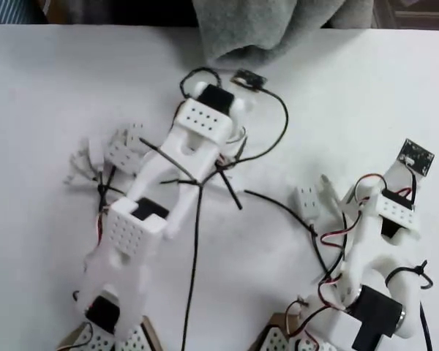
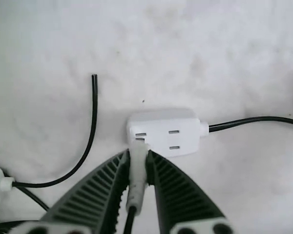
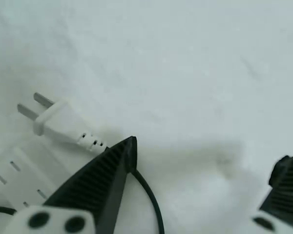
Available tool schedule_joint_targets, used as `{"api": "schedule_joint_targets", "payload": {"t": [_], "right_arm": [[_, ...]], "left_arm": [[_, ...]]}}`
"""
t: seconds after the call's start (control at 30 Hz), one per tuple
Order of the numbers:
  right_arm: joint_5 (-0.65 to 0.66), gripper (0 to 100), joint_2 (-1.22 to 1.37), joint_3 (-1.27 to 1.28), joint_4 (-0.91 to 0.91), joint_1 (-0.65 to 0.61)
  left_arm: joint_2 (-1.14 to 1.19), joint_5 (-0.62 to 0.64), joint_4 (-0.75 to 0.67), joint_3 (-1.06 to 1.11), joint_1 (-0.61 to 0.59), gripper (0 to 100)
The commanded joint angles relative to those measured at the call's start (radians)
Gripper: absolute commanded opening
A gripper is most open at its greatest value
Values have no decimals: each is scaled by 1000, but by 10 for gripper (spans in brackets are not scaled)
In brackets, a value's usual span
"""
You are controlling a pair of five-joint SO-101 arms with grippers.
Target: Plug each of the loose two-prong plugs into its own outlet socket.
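The left gripper (image 2: pixel 137 157) is clenched on a white two-prong plug (image 2: pixel 136 175), with its ribbed black fingers (image 2: pixel 107 190) pressed against both sides of the plug's body. The plug's tip meets one socket in the slotted face of a white rectangular plastic outlet block (image 2: pixel 166 129); how far the prongs are in cannot be told. A black cable (image 2: pixel 254 120) leaves the block's end. The right gripper (image 3: pixel 205 161) is released, jaws wide apart, grasping nothing. Near one finger a second white two-prong plug (image 3: pixel 58 122) lies with bare prongs on the white table (image 3: pixel 185 58), beside another white outlet block (image 3: pixel 12 178). In the high view, a grey cloth (image 1: pixel 263 25) drapes at the frame's top centre.
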Motion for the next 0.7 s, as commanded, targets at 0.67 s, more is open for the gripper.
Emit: {"api": "schedule_joint_targets", "payload": {"t": [0.67], "right_arm": [[-9,415,-31,-2,-13,-8]], "left_arm": [[67,2,-25,-9,-2,24]]}}
